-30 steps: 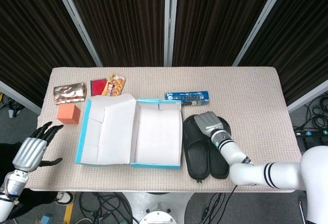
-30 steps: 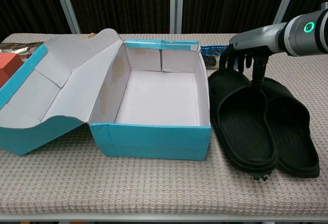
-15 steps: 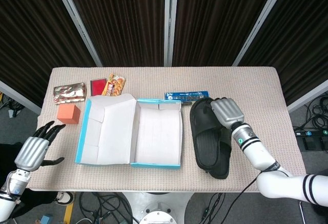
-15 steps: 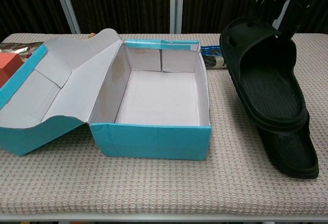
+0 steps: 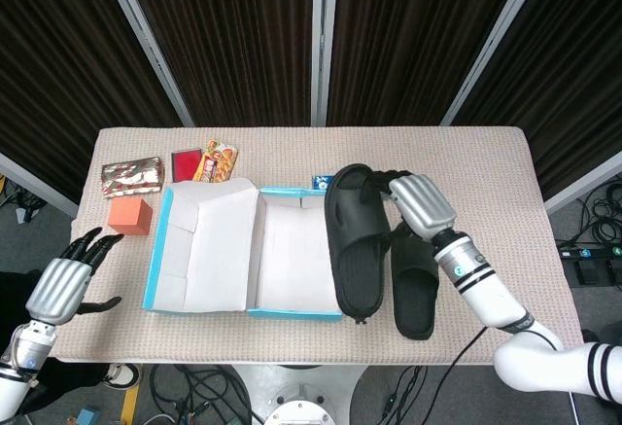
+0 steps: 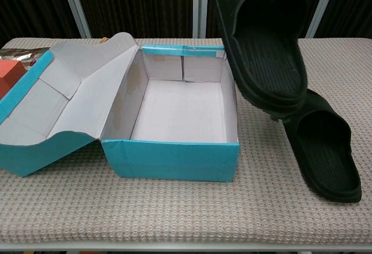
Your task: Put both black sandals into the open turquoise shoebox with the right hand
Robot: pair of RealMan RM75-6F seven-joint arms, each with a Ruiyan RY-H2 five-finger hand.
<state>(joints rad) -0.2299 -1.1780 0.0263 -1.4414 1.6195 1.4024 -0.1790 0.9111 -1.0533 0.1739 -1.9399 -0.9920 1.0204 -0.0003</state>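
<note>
Gripping 1 black sandal (image 5: 355,240) in right hand (image 5: 420,203), turquoise shoebox (image 5: 296,250) holding nothing, left hand (image 5: 60,287) spread

Bright, even, sharp; seemingly overhead.

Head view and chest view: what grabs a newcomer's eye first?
The black sandal held in the air by the right hand, just right of the open turquoise shoebox. The second sandal lies on the table to its right. The box is empty.
</note>
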